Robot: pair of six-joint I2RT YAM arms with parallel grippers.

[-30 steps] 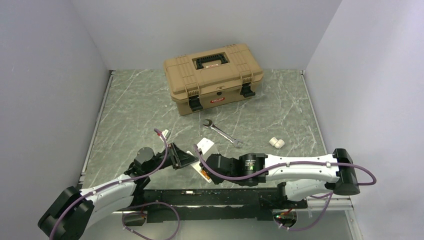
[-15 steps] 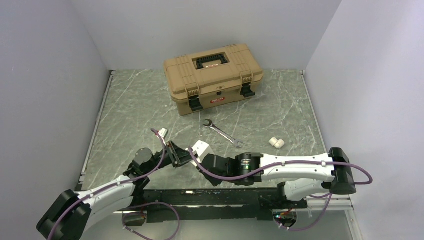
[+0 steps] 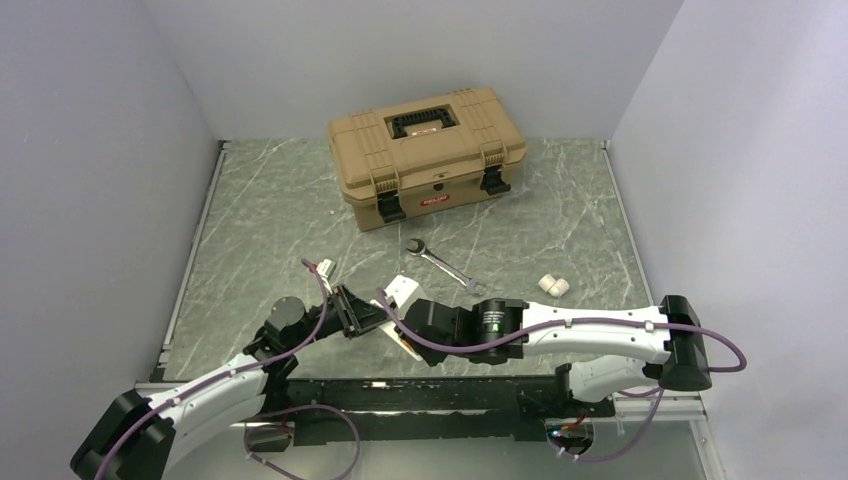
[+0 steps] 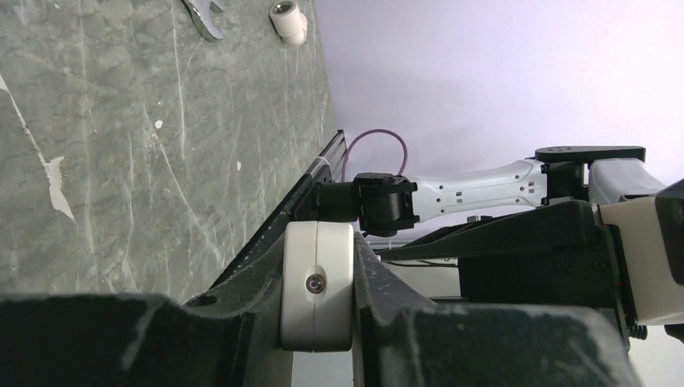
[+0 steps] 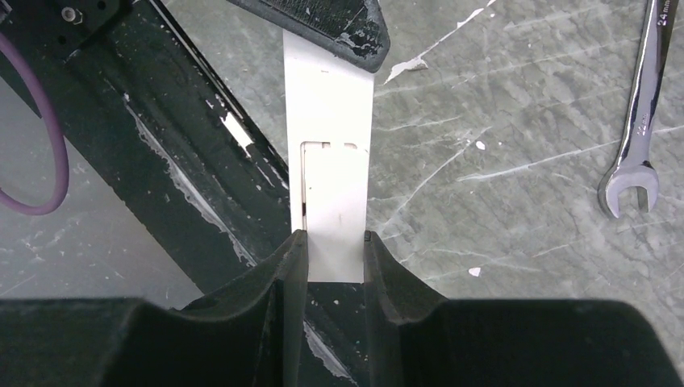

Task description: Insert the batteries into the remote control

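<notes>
The left gripper (image 4: 317, 298) pinches one short end of the remote control (image 5: 331, 121), which sits well in front of the toolbox (image 3: 425, 150), toward the arms' bases. The right gripper (image 5: 331, 242) is clamped on its battery cover, so the white bar is bridged between the two, probably to steady it while its battery hatch is worked. That hatch shows only as a thin outline in the right wrist view and looks not yet fully closed. The bar is held clear of the bench (image 3: 270, 220). The wrench (image 3: 445, 265) lies just in front of the toolbox, and a white fitting (image 3: 553, 286) lies further right. An orange battery can be made out, and from above the arms cover most of the remote.
</notes>
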